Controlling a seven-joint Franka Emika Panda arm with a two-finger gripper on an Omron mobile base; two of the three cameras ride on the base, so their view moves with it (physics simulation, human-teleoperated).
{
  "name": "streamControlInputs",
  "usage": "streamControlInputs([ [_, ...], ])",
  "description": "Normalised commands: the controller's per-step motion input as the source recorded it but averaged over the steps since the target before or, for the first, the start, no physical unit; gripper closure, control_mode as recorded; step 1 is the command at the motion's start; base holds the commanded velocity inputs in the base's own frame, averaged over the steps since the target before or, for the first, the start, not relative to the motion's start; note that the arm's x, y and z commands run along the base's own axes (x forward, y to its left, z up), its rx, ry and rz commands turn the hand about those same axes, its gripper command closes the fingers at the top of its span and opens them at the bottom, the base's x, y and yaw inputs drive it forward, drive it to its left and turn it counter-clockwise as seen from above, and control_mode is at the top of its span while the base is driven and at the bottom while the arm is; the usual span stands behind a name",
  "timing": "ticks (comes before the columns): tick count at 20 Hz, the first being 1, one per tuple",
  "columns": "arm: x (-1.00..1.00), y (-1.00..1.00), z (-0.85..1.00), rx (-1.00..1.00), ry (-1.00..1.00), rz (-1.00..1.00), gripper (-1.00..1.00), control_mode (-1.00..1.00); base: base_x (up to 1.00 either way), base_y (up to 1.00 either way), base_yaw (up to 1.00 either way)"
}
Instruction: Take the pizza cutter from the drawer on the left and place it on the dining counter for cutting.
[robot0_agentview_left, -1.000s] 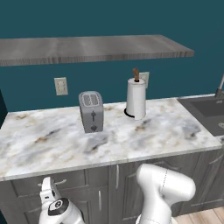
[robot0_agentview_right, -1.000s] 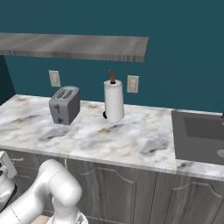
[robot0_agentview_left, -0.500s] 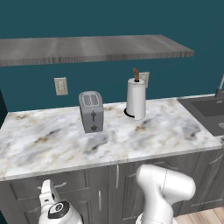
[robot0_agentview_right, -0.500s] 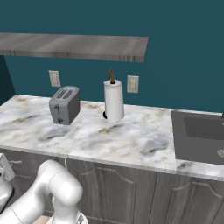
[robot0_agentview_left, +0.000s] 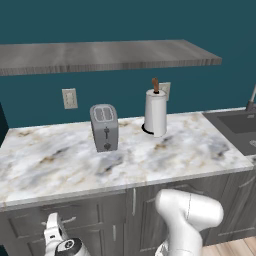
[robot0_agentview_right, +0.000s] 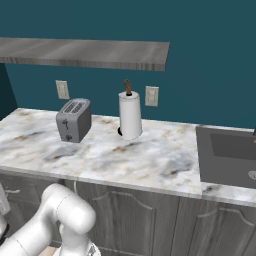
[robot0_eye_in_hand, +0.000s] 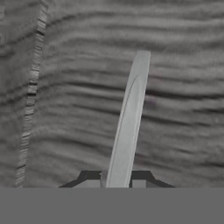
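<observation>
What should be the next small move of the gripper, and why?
Probably pull straight back from the panel. In the hand view the gripper is shut on the silver bar handle, and the drawer front is close behind it, apparently not yet opened.

A marble counter (robot0_agentview_left: 60, 165) with brown veining runs over dark grey cabinets (robot0_agentview_right: 150, 215). A grey toaster (robot0_agentview_left: 104, 127) stands on it, slots up, toward the back. Beside the toaster, nearer the sink, a white paper towel roll (robot0_agentview_left: 155, 112) stands upright on a holder with a brown tip, close to the back wall. The two stand apart, with bare marble between them. A dark sink (robot0_agentview_right: 230, 156) is set into the counter at its far end, well apart from the roll. All of this sits above the level of the hand, which is down at the cabinet fronts below the toaster end of the counter.
</observation>
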Motion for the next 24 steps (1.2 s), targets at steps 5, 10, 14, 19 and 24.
streamControlInputs([
  [5, -0.49, 0.0, -0.22, 0.0, 0.16, 0.0, 1.0, -1.0, 0.0, 0.0, 0.0],
  [10, -0.54, 0.0, -0.29, 0.0, 0.14, 0.0, 1.0, -1.0, 0.0, 0.0, 0.0],
  [14, -0.49, 0.0, -0.27, 0.0, 0.05, 0.0, 1.0, -1.0, 0.0, 0.0, 0.0],
  [19, -0.53, 0.0, -0.21, 0.0, 0.0, 0.0, 1.0, -1.0, 0.0, 0.0, 0.0],
  [24, -0.59, 0.01, -0.19, 0.0, 0.0, 0.0, 1.0, -1.0, 0.0, 0.0, 0.0],
])
